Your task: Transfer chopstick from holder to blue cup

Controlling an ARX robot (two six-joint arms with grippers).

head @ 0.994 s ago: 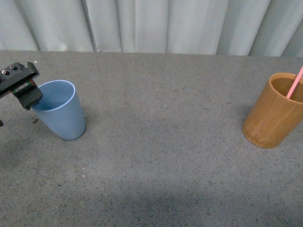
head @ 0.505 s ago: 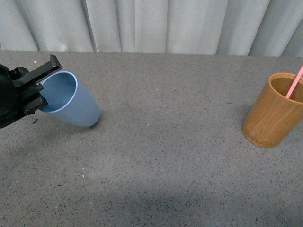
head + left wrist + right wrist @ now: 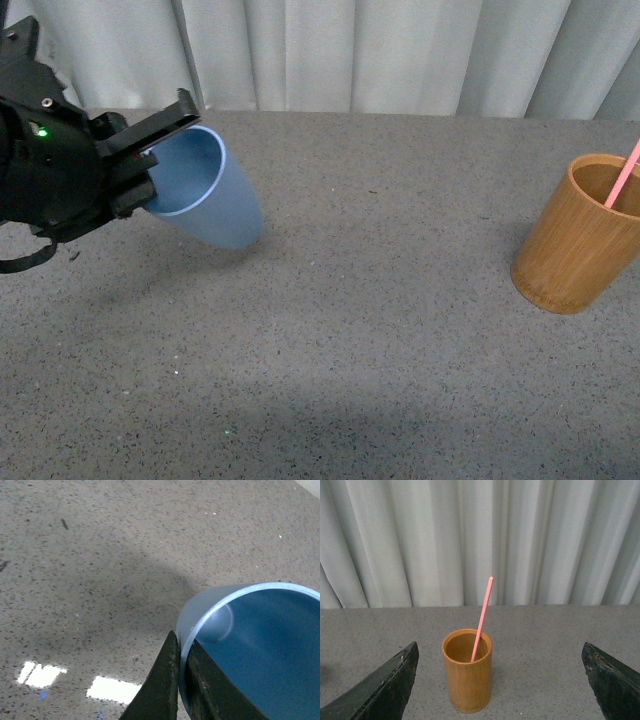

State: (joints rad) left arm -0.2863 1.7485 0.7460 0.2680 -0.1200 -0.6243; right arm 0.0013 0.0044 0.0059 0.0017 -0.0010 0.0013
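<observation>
My left gripper [image 3: 150, 165] is shut on the rim of the light blue cup [image 3: 215, 205], which hangs tilted above the grey table at the left, mouth toward the arm. In the left wrist view the two fingers [image 3: 167, 680] pinch the cup's wall [image 3: 200, 615], one inside and one outside. The orange-brown bamboo holder [image 3: 580, 235] stands upright at the right edge with the pink-red chopstick [image 3: 624, 172] leaning in it. In the right wrist view the holder [image 3: 467, 672] and chopstick [image 3: 482, 617] stand ahead of my open, empty right gripper [image 3: 500, 680], left of its centre.
A pale pleated curtain [image 3: 330, 55] hangs behind the grey speckled table [image 3: 380, 340]. The left arm's black body [image 3: 45, 160] fills the far left of the front view.
The left gripper has lifted the blue cup off the table, tipped it over and carried it up and to the right. The holder and chopstick have not moved.
</observation>
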